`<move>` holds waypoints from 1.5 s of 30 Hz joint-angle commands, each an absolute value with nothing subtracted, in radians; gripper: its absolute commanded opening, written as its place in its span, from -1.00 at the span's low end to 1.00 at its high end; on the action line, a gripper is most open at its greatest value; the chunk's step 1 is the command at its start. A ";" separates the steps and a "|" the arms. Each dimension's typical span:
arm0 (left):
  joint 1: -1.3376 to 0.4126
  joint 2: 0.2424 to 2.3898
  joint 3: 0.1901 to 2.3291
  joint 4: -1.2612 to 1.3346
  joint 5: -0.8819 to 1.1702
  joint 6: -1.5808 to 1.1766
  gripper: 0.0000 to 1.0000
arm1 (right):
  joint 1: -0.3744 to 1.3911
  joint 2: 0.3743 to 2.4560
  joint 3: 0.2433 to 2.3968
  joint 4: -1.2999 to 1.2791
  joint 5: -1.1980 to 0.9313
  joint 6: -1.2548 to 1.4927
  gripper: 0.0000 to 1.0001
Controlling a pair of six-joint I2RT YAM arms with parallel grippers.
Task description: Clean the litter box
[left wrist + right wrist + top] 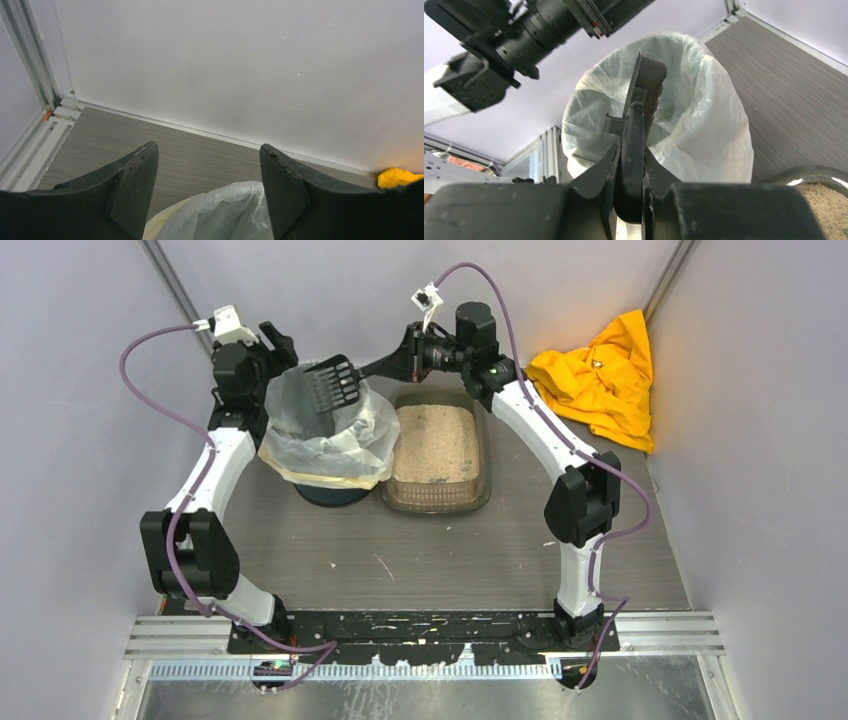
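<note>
The litter box [437,502], a shallow brownish tray of pale granules, sits mid-table; its corner [811,175] shows in the right wrist view. Left of it stands the round bin with a white bag liner [330,445]. My right gripper [402,358] [631,150] is shut on the handle of the black slotted scoop [333,385] [640,110]. The scoop's head hangs over the bin's mouth, turned on edge. Behind the bin, my left gripper [275,345] [207,147] is open and holds nothing. The bag's rim [220,210] lies below, between its fingers.
A crumpled yellow cloth [600,380] [397,177] lies in the back right corner. White walls close the table at the back and both sides. The left arm's wrist [499,45] hangs to the left of the bin.
</note>
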State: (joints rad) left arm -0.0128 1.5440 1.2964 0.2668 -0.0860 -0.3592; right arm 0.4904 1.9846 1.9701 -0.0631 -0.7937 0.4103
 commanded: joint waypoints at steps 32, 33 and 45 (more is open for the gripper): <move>-0.005 0.962 0.864 0.135 0.106 -0.468 0.55 | 0.919 1.909 1.728 0.174 0.098 -0.628 -0.98; -0.005 0.953 0.862 0.132 0.113 -0.476 0.55 | 0.929 1.895 1.723 0.176 0.098 -0.629 -0.98; -0.005 0.895 0.806 0.186 0.208 -0.586 0.53 | 0.933 1.694 1.722 0.031 0.015 -0.503 -0.98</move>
